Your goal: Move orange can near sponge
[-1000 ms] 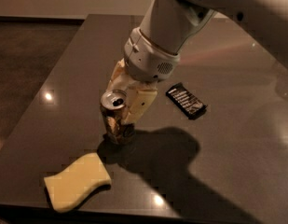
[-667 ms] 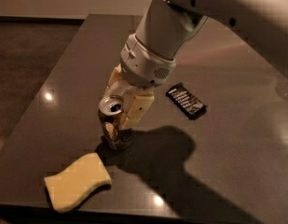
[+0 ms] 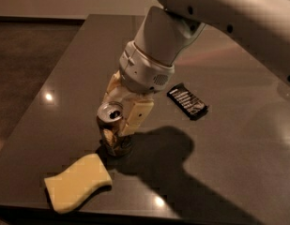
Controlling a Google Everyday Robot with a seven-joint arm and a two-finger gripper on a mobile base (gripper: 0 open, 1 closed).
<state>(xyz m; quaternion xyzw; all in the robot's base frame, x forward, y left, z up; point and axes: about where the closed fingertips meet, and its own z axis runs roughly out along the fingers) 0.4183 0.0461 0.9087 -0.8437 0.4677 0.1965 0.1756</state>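
Observation:
The orange can (image 3: 110, 136) stands upright on the dark table (image 3: 55, 78), its silver top and pull tab showing. Its base is right beside the far edge of the pale-yellow wavy sponge (image 3: 78, 182), which lies flat near the table's front edge. My gripper (image 3: 115, 125) reaches down from the white arm and is opening around the can, with one cream finger (image 3: 136, 117) on the can's right side and the other behind it at the upper left. The can's lower part is in shadow.
A flat black snack wrapper (image 3: 187, 101) lies to the right of the can, behind the arm's shadow. The table's front edge runs just below the sponge, and its left edge drops to a dark floor (image 3: 22, 50).
My gripper has moved the can forward and down, closer to the sponge. The sponge and the wrapper have not moved.

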